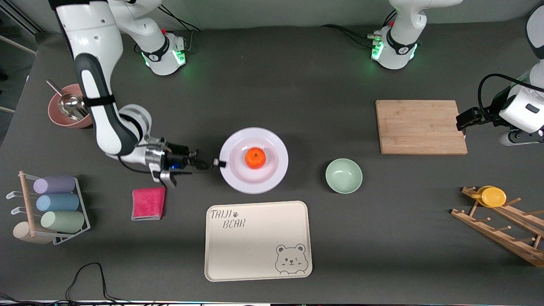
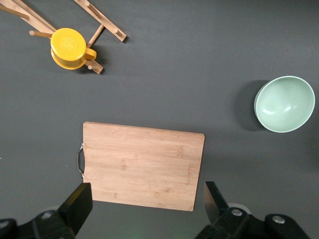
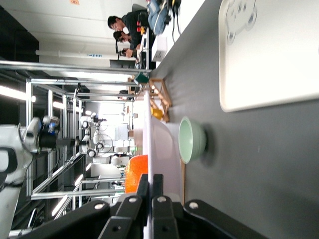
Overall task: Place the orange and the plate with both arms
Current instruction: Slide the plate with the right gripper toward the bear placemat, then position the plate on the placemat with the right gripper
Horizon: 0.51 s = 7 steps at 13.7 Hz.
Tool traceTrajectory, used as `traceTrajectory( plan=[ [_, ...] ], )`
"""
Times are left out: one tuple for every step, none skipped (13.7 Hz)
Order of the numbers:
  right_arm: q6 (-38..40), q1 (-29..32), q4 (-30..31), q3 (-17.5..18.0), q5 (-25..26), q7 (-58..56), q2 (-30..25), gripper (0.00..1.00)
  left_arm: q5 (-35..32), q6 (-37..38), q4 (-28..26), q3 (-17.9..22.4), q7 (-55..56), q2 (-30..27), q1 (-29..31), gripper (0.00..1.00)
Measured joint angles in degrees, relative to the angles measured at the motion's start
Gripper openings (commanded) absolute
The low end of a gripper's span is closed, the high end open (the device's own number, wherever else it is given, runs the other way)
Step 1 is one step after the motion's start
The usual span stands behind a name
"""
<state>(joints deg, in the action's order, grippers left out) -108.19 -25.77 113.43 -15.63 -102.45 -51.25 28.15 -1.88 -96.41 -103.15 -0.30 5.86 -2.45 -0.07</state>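
Right gripper [image 1: 217, 162] clamped on plate [image 1: 272, 178] rim, orange [image 1: 255, 157] centered on it, bear tray [image 1: 257, 240] just nearer camera, green bowl [image 1: 344, 175] beside; left gripper [image 2: 144, 206] spread wide over cutting board [image 1: 420, 126].

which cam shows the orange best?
Front view: the orange sits in full sight at the middle of the white plate. Right wrist view catches a good part of it side-on past the plate rim. Left wrist view doesn't show it.

Even overhead light falls on the dark bench [image 1: 297, 85], leaving only soft, short shadows beside the green bowl [image 1: 344, 175] and the plate [image 1: 254, 160], whose glossy rim shows mild glare. In the right wrist view, bright ceiling lamps blow out the background and the nearby hand [image 3: 149, 199] is soft.
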Motion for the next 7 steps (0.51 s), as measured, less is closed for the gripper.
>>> traceTrajectory(
  plan=[
    [0.0,0.6,-5.5,-0.1,0.3,2.2,3.5,0.0,0.0,-0.1,0.0,0.0,-0.1,0.0,0.0,1.0],
    [0.0,1.3,-11.4,-0.1,0.5,4.7,7.1,0.0,0.2,-0.5,0.0,0.0,-0.3,-0.1,0.1,1.0],
    [0.0,2.1,-17.4,-0.1,0.6,7.3,10.6,0.0,0.4,-1.1,-0.1,0.1,-0.4,-0.1,0.2,1.0],
    [0.0,2.8,-23.1,-0.1,0.7,10.0,14.1,0.0,0.6,-1.2,-0.1,0.1,-0.5,-0.1,0.2,1.0],
    [0.0,3.5,-28.4,-0.1,0.7,12.9,17.5,0.0,0.6,-1.2,-0.1,0.2,-0.5,-0.2,0.2,1.0],
    [0.0,4.3,-33.6,-0.1,0.7,15.3,20.8,0.0,0.7,-1.2,0.0,0.2,-0.5,-0.4,0.2,1.0],
    [0.0,5.2,-38.5,-0.1,0.7,17.2,23.9,0.0,0.7,-1.2,0.1,0.2,-0.5,-0.6,0.2,1.0]
  ],
)
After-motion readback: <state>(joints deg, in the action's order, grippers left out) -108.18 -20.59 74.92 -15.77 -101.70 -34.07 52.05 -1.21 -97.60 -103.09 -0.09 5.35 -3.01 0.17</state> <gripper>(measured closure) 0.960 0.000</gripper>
